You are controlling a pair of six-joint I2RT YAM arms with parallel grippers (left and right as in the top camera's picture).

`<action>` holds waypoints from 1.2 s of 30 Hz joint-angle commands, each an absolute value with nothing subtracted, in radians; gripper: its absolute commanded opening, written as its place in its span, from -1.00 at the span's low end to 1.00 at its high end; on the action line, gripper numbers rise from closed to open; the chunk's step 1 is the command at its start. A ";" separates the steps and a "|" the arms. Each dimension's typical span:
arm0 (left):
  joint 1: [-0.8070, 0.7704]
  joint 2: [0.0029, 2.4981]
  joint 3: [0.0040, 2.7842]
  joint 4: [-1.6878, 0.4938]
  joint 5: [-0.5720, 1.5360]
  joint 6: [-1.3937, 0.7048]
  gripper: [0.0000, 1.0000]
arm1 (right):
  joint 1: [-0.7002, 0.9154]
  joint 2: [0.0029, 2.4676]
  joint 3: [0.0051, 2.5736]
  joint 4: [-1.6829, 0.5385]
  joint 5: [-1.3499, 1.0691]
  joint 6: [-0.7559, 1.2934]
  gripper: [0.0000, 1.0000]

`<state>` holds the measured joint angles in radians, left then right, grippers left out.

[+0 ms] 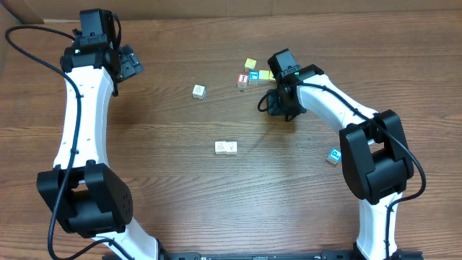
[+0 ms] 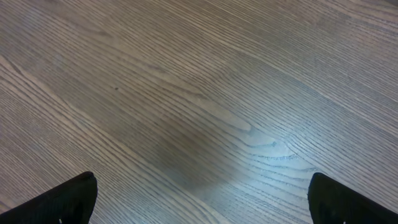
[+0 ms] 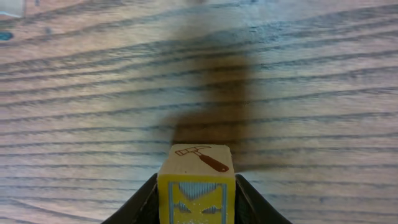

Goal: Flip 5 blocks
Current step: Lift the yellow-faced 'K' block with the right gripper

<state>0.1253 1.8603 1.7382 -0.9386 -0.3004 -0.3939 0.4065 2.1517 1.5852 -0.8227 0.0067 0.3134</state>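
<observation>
Blocks (image 1: 221, 147) lie scattered across the bench (image 1: 159, 188). Only the right wrist view shows a yellow block (image 3: 196, 186), hammer drawing on one face, grasped between the right fingers (image 3: 144, 200); overhead, the arm hides it. Left fingers (image 2: 68, 199) are released, spread wide over open wood near the far left edge.

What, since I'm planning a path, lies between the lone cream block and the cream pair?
Only bare table between the lone block and the pair, seen in the overhead view.
</observation>
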 commanded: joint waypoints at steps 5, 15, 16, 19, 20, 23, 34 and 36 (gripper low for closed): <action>0.129 1.845 1.756 -0.937 -0.314 -0.416 1.00 | 0.408 2.156 1.585 -0.827 -0.017 0.313 -0.22; 0.129 1.845 1.756 -0.938 -0.314 -0.416 0.99 | 0.408 2.155 1.626 -0.864 -0.016 0.313 -0.10; 0.129 1.845 1.756 -0.938 -0.314 -0.416 1.00 | 0.408 2.155 1.637 -0.872 -0.016 0.313 -0.09; 0.129 1.845 1.756 -0.938 -0.314 -0.416 1.00 | 0.408 2.155 1.653 -0.880 -0.016 0.313 -0.11; 0.129 1.845 1.756 -0.938 -0.314 -0.416 1.00 | 0.408 2.155 1.653 -0.879 -0.016 0.313 -0.12; 0.129 1.845 1.756 -0.938 -0.314 -0.416 0.99 | 0.408 2.155 1.653 -0.880 -0.016 0.313 -0.22; 0.129 1.845 1.756 -0.938 -0.314 -0.416 0.99 | 0.408 2.155 1.653 -0.904 -0.017 0.313 -0.35; 0.129 1.845 1.756 -0.938 -0.314 -0.416 1.00 | 0.408 2.155 1.653 -0.903 -0.017 0.313 -0.16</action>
